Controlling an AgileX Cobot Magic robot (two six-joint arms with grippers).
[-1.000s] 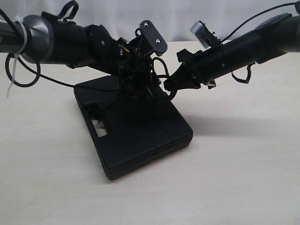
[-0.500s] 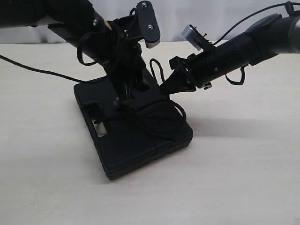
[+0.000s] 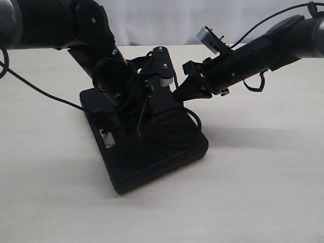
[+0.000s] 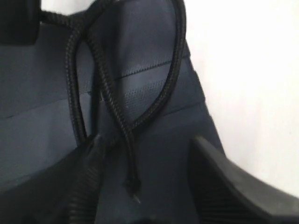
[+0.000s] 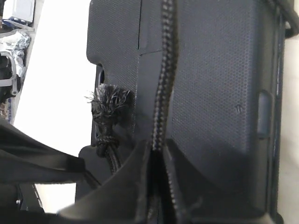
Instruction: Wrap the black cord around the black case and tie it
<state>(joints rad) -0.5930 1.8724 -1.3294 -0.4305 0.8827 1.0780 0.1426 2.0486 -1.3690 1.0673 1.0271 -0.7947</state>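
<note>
Black cord (image 5: 163, 84), braided, frayed knotted tip, looped over black case (image 3: 152, 157)

Pale beige matte tabletop (image 3: 253, 192); plain white backdrop (image 3: 152, 23) behind its far edge.

a pale cream matte tabletop (image 3: 263, 197) fills the scene. directly on it lies a flat rectangular matte black plastic case (image 3: 147, 164), flat on its back and turned so one rounded corner faces the exterior camera. the pale surface shows through its cut-out handle slot (image 3: 107, 137). a soft shadow falls on the tabletop to the case's right.
</note>
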